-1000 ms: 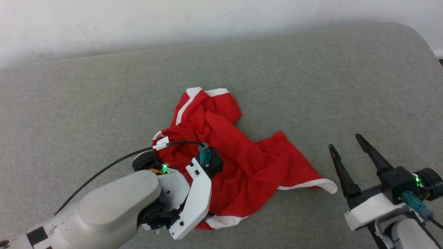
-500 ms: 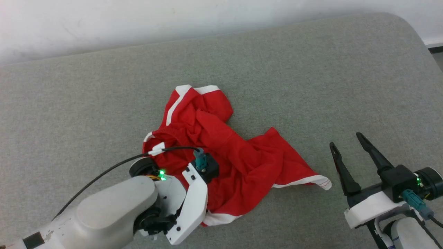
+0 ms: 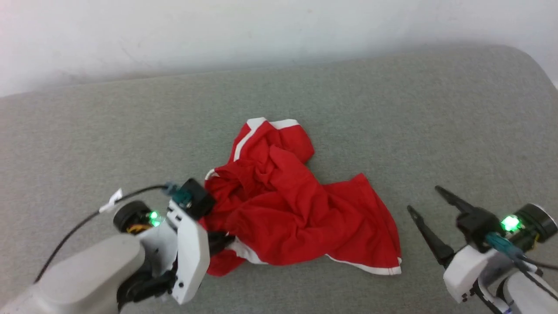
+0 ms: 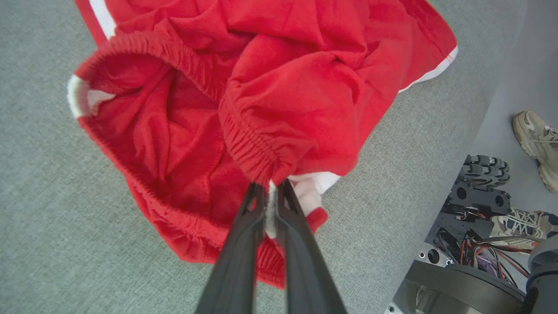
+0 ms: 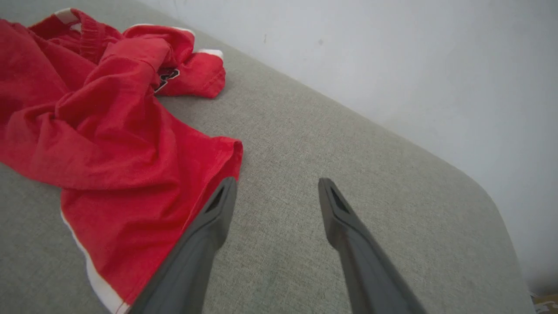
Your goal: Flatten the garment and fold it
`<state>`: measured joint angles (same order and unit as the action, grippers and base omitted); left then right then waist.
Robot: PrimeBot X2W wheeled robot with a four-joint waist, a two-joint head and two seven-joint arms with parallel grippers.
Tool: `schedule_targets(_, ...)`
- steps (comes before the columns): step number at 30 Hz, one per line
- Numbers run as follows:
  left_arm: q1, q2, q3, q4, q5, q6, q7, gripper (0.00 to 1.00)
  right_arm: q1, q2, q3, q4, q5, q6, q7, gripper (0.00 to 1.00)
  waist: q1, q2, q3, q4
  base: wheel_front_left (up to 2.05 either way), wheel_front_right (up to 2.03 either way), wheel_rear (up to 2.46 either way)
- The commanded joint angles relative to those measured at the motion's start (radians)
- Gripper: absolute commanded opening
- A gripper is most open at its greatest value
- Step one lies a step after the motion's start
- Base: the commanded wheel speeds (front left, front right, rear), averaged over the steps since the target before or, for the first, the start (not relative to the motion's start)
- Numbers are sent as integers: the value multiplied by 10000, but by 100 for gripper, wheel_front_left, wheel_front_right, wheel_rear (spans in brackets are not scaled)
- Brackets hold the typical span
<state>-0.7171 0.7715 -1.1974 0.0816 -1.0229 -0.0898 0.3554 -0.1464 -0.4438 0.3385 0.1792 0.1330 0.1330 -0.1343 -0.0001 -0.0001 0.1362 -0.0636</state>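
Observation:
The garment, bright red shorts with white bands and hems, lies crumpled in the middle of the grey cushion. My left gripper is at its near-left edge, shut on a fold of white band and gathered red waistband. In the left wrist view the two fingers of the left gripper pinch that fold of the garment, with the waist opening gaping to the left. My right gripper hovers open just right of the garment's hem. The right wrist view shows the right gripper with nothing between its fingers, the garment to its left.
The grey cushion stretches wide on all sides, with a rounded edge at the right and a white wall behind. Past the cushion's edge, the left wrist view shows the robot's base and a person's shoe on the floor.
My left gripper has shut on the garment's near-left edge and drawn it leftward, bunching the cloth. The head camera has shifted. The right gripper stays open.

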Motion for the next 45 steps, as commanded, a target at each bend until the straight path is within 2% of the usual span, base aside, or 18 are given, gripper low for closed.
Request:
schedule_targets(1, 241, 76, 54, -38, -125, 109, -180, 0, -338, -306, 394, -27, 273, -23, 333, 100, 1, 1, -170, 229, 0, 0, 0)
schedule_targets(8, 811, -122, 17, 101, -27, 372, -912, 0, -1964, -2538, 4075, -826, 3284, -23, 3819, 100, 1, 1, -307, 595, 0, 0, 0)
schedule_targets(10, 874, -267, -12, 178, -1, 375, -1026, 0, -2395, -2931, 4845, -1116, 4172, -23, 4724, 100, 1, 1, -313, 680, 0, 0, 0)
schedule_targets(13, 887, -448, -50, 329, 101, 359, -1173, 0, -2956, -3242, 5715, -1266, 4985, -23, 5502, 100, 1, 1, -244, 778, 0, 0, 0)
schedule_targets(16, 869, -599, -76, 474, 168, 313, -1288, 0, -3259, -3112, 6285, -938, 5519, -23, 5719, 100, 1, 1, -151, 868, 0, 0, 0)
schedule_targets(26, 888, -814, -87, 703, 149, 178, -1556, 0, -3393, -1543, 7818, 1737, 6138, -23, 4682, 100, 1, 1, 172, 1066, 0, 0, 0)
schedule_targets(28, 953, -823, -59, 707, 94, 159, -1671, 0, -3465, -1407, 7991, 2027, 6174, -23, 4137, 0, 1, 1, 153, 1056, 0, 0, 0)
schedule_targets(35, 1319, -622, 348, 345, -203, 143, -2595, 0, -3699, -1814, 7804, 2096, 5848, -23, 1714, 0, 1, 1, -275, 890, 0, 0, 0)
schedule_targets(39, 1248, -369, 868, -375, -449, 123, -3187, 0, -3652, -2235, 6951, 1535, 5792, -23, 427, 0, 1, 1, -621, 807, 0, 0, 0)
schedule_targets(45, 589, 14, 1850, -1280, -673, 200, -3802, 0, -3697, -2654, 5067, 543, 5770, -23, -499, 0, 1, 1, -981, 671, 0, 0, 0)
